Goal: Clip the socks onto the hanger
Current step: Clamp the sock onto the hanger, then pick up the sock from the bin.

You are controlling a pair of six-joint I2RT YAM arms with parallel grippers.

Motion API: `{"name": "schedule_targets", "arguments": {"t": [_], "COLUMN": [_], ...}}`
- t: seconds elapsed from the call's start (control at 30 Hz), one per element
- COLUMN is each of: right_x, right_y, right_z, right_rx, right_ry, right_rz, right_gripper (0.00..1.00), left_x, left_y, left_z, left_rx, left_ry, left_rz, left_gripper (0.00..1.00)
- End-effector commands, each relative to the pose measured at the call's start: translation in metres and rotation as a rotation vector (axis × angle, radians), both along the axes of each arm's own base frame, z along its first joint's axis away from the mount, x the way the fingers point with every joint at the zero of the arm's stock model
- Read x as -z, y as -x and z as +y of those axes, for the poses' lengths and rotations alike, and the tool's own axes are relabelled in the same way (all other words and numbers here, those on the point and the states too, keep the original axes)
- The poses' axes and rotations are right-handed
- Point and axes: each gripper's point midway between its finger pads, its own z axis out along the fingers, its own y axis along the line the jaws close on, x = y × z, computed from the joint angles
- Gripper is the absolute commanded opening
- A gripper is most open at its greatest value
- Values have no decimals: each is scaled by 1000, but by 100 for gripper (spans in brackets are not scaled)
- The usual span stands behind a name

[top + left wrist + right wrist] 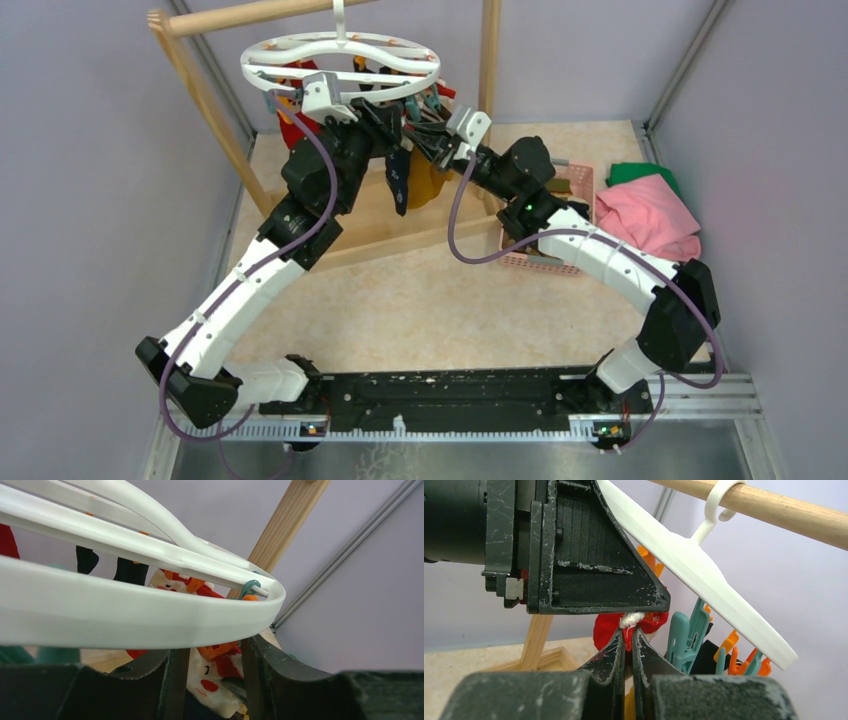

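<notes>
The white ring hanger (262,70) hangs by its hook from the wooden rail. Several socks hang under it: red (297,128), navy (399,185), mustard (430,185). My left gripper (388,108) is just under the ring's front edge. In the left wrist view its jaws (215,647) stand narrow around an orange clip (218,651), and the ring (150,620) hides the clip's top. My right gripper (425,130) is shut on the cuff of a red and white sock (631,621). It holds the cuff against the underside of the left gripper. Teal clips (684,635) dangle beside it.
The wooden rack frame (200,85) stands at the back, its base board under the hanger. A pink basket (578,185) sits under the right arm. A pink folded cloth (650,215) and a green cloth (640,172) lie at the right wall.
</notes>
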Motion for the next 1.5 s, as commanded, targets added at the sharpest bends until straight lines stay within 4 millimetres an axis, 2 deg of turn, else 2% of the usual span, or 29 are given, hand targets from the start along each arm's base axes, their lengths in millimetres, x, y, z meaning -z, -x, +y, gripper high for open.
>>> {"name": "schedule_targets", "arguments": {"t": [0.0, 0.1, 0.33, 0.37, 0.47, 0.53, 0.7, 0.83, 0.93, 0.97, 1.07, 1.23, 1.33, 1.47], "right_x": [-28, -26, -22, -22, -18, -14, -1, 11, 17, 22, 36, 78, 109, 134], "right_y": [7, 7, 8, 9, 12, 12, 21, 32, 43, 47, 52, 55, 49, 42], "right_z": [-3, -3, -7, -9, -15, -18, -26, -37, -49, -52, -65, -77, -90, -113], "right_rx": [-1, 2, 12, 15, 24, 28, 18, 12, 13, 14, 29, 56, 117, 127], "right_ry": [-52, -51, -56, -61, -68, -67, -54, -50, -58, -57, -75, -57, -56, -141], "right_rz": [-61, -56, -53, -54, -53, -39, 1, 35, 55, 64, 104, 206, 286, 416], "right_gripper": [0, 0, 0, 3, 26, 36, 61, 73, 75, 76, 78, 80, 83, 87], "left_x": [-12, -13, -16, -14, -10, -4, 9, 26, 54, 76, 118, 185, 206, 227], "left_y": [7, 9, 21, 25, 40, 53, 97, 131, 148, 150, 163, 166, 166, 165], "left_z": [3, 4, 4, 3, 1, -1, 0, -1, -2, -5, -10, -13, -15, -18], "left_rx": [16, 17, 58, 75, 136, 190, 331, 444, 506, 530, 589, 615, 628, 640], "left_ry": [32, 34, 38, 35, 15, -3, -46, -106, -138, -160, -183, -167, -145, -119], "left_rz": [-29, -31, -51, -54, -77, -91, -162, -237, -269, -264, -314, -295, -283, -260], "left_gripper": [51, 59, 70, 73, 82, 87, 96, 98, 99, 99, 99, 99, 99, 99]}}
